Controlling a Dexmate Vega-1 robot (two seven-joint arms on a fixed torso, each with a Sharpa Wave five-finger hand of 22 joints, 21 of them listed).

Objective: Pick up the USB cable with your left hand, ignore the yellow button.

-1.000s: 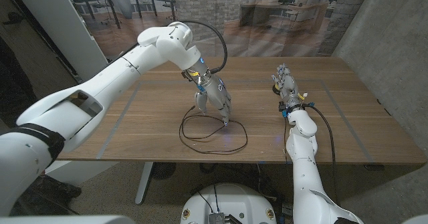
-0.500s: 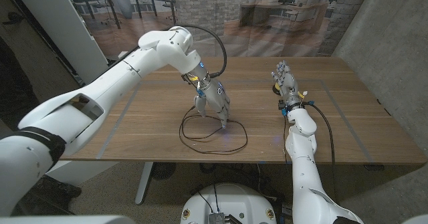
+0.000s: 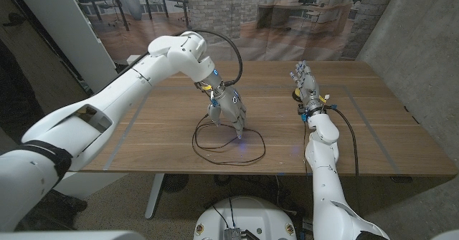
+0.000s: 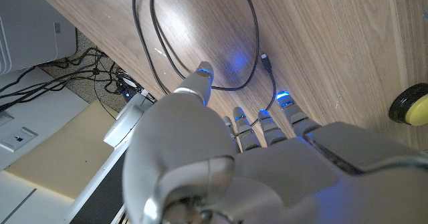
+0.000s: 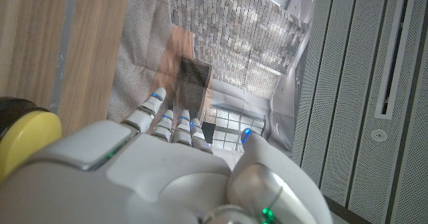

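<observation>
1. Reaching my left hand (image 3: 229, 109) down over the USB cable (image 3: 226, 148), fingers pointing at the wooden table (image 3: 158, 125) and spread apart, nothing between them.
2. Seeing in the left wrist view my left hand's fingertips (image 4: 202, 73) hanging just above the cable's black loops (image 4: 200, 43); I am not gripping the cable, and whether a tip is touching the wire is hard to tell.
3. Noting the USB cable is lying loose on the table near the front edge, in overlapping loops, directly under and in front of my left hand; its small plug end (image 4: 266, 59) is lying on the wood beside a loop.
4. Holding my right hand (image 3: 307, 89) about level at the right side of the table, well apart from the cable, fingers straight, close side by side and holding nothing.
5. Seeing the yellow button (image 3: 295, 92) sitting on a black base just beside my right hand on its inner side; in the right wrist view the button (image 5: 23, 134) is showing right next to the back of that hand (image 5: 154, 177), contact unclear.
6. Catching the same button (image 4: 413, 105) at the edge of the left wrist view, well apart from the cable loops.
</observation>
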